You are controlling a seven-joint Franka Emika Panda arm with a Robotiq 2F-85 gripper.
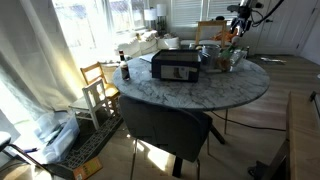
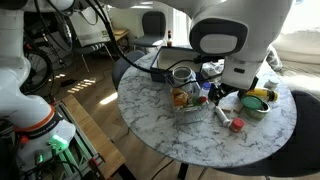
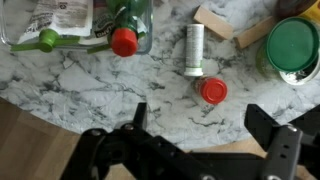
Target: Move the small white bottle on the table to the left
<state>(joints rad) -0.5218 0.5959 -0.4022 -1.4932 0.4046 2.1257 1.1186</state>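
White bottle (image 3: 194,48) lying flat on the marble desk (image 3: 70,85), hand (image 3: 197,114) spread and empty.
In the wrist view the bottle sits at upper centre, with a small red-lidded jar (image 3: 212,91) just below its lower end. A wood block (image 3: 228,22) is at its upper right and a green lid (image 3: 295,45) at the right edge. The hand fills the bottom of the frame, clear of the bottle.
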